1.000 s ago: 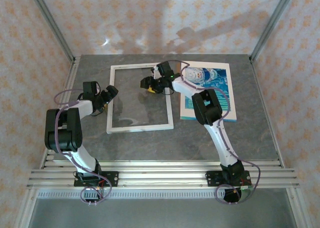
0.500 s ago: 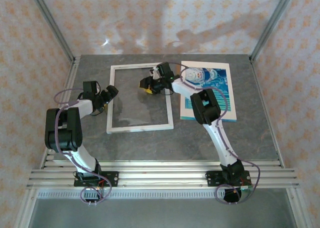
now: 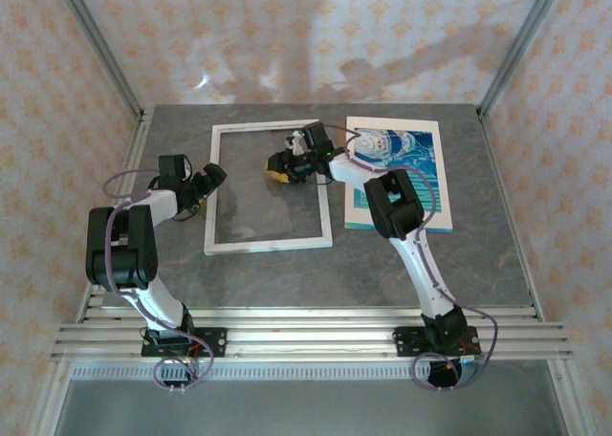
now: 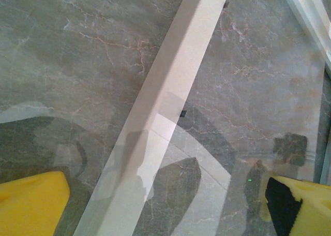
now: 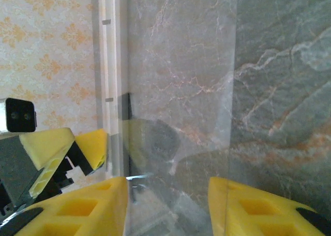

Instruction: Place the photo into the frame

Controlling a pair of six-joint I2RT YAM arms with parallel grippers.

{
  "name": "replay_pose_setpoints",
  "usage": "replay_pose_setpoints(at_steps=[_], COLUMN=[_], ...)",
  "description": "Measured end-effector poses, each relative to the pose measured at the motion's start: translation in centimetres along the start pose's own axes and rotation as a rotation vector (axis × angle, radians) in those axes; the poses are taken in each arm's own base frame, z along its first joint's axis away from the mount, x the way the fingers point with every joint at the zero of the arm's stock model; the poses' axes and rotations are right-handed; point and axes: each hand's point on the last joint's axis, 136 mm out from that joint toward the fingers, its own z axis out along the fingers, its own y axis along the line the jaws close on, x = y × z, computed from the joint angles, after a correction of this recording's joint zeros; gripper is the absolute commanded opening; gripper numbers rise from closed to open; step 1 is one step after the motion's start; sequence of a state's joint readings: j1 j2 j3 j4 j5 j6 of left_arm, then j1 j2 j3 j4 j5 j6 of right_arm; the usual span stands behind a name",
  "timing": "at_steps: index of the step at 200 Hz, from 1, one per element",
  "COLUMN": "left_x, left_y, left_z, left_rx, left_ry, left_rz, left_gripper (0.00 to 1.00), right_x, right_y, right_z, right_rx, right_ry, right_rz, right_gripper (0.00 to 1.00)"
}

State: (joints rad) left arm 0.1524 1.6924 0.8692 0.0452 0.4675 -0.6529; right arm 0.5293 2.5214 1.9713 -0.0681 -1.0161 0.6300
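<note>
A grey marble-veined table top (image 3: 287, 264) is seen from above, enclosed by walls papered in cream with an orange floral motif (image 3: 287, 34) and by grey metal corner posts (image 3: 96, 44). On it the large thin white rectangular frame (image 3: 269, 242) is laid flat. The teal-blue rectangular photo with a white helmeted figure (image 3: 421, 168) lies flat outside the frame, just beside its right border, behind the right gripper's (image 3: 280, 165) fingers on their wrist side.

The right gripper is held over the frame's opening near its far right corner. In the right wrist view its yellow fingers (image 5: 83, 207) are seen partly apart, with nothing gripped and a clear transparent sheet between them; a white frame border (image 5: 111, 65) runs ahead on their left.

The left gripper (image 3: 206, 180) is poised at the frame's left border. In the left wrist view its yellow fingertips (image 4: 31, 202) are spread wide, and the white border (image 4: 176, 86) passes diagonally between them, a faint reflective sheen being visible there.
</note>
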Motion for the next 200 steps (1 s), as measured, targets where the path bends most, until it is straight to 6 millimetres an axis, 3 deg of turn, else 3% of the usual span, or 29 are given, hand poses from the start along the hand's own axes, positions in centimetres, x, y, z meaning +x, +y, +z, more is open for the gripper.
replay_pose_setpoints(at_steps=[31,52,100,140,200], left_x=[-0.1,0.0,-0.1,-1.6,-4.0], left_y=[-0.1,-0.2,-1.0,-2.2,-0.2], left_z=[0.0,-0.1,-1.7,-4.1,-5.7], left_rx=[-0.001,-0.003,-0.027,-0.006,-0.029], left_ry=[0.002,0.010,0.041,0.000,-0.057], left_rz=[-0.001,-0.003,-0.014,-0.018,-0.077], left_gripper=[1.00,1.00,1.00,1.00,1.00], right_x=[-0.4,-0.7,-0.3,0.2,-0.5], right_y=[1.8,2.8,2.1,2.3,4.5], right_z=[-0.8,-1.2,-1.6,-3.5,-6.2], right_rx=[-0.021,-0.032,0.002,0.047,0.078], right_ry=[-0.017,-0.031,-0.051,-0.114,-0.214], right_rz=[-0.004,-0.011,0.021,0.054,0.023], right_gripper=[0.10,0.00,0.00,0.00,0.00])
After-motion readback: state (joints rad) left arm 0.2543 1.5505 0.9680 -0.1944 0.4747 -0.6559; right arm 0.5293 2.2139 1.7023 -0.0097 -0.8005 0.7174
